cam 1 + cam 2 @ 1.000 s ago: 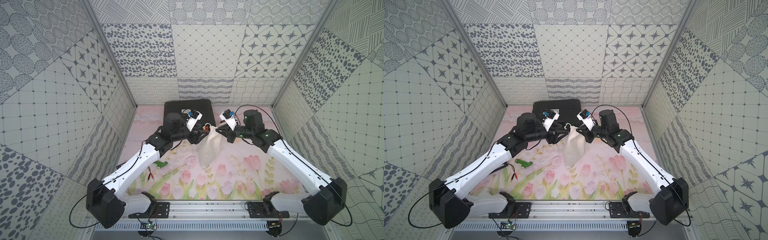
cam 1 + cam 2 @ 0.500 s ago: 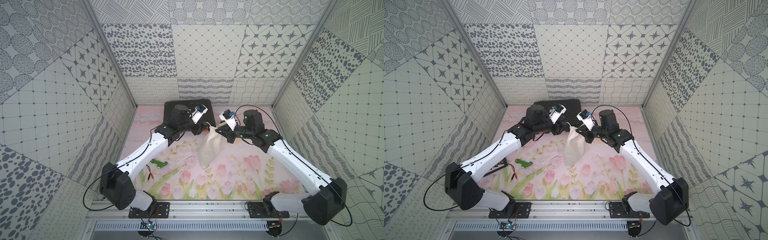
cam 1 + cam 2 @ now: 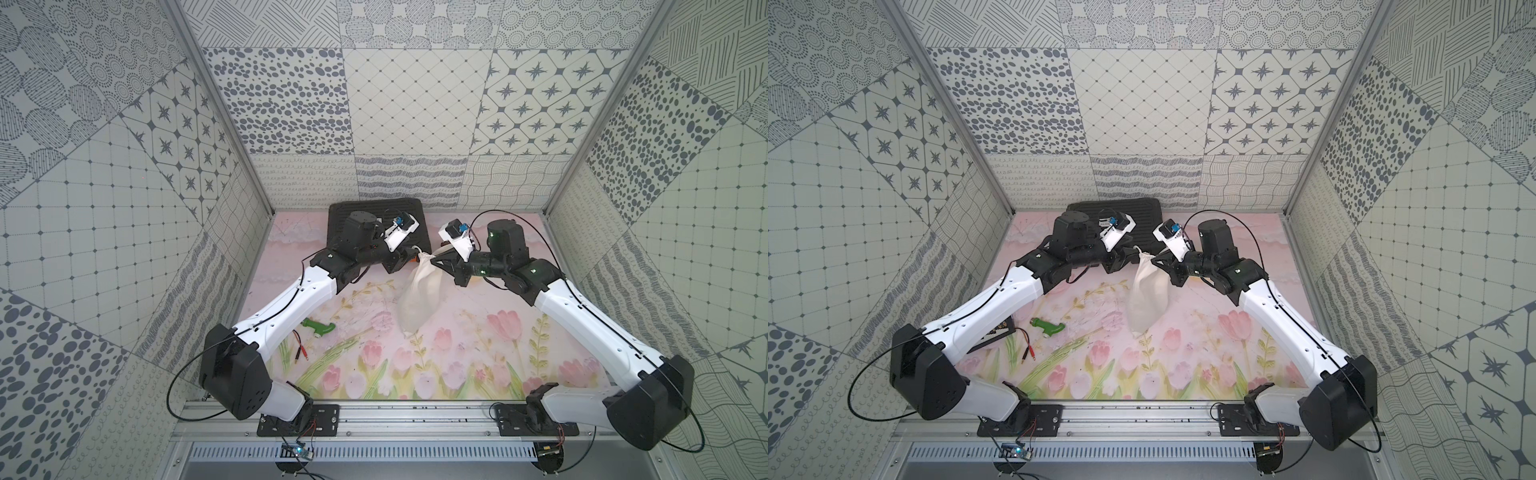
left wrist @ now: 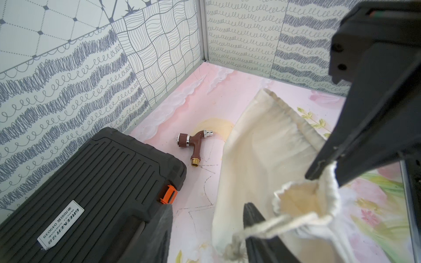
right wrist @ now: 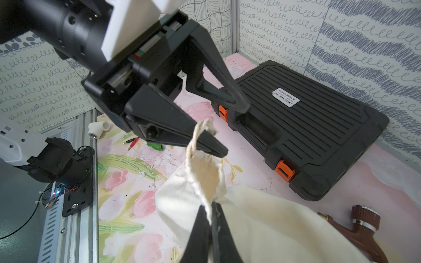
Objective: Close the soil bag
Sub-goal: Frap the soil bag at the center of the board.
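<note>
The soil bag (image 3: 419,299) (image 3: 1146,299) is a cream cloth pouch hanging by its mouth above the flowered mat, its lower corner near the mat. My right gripper (image 5: 211,216) (image 3: 433,260) is shut on the gathered rim of the mouth. My left gripper (image 4: 209,227) (image 5: 234,129) (image 3: 1126,261) stands open at the other side of the mouth. A pale cord loop (image 5: 200,132) (image 4: 273,225) lies over one of its fingers (image 4: 257,227), and nothing is pinched between the jaws. The mouth (image 4: 303,200) is still partly open.
A black ribbed case with orange latches (image 5: 307,118) (image 4: 91,182) (image 3: 374,204) lies at the back wall, just behind both grippers. A brown tap fitting (image 4: 196,143) lies beside it. A green part (image 3: 318,329) and red-tipped leads (image 3: 301,353) lie front left.
My left arm has swung toward the back, bringing its gripper to the bag's mouth with the jaws somewhat narrower. The right gripper and the bag have stayed in place.
</note>
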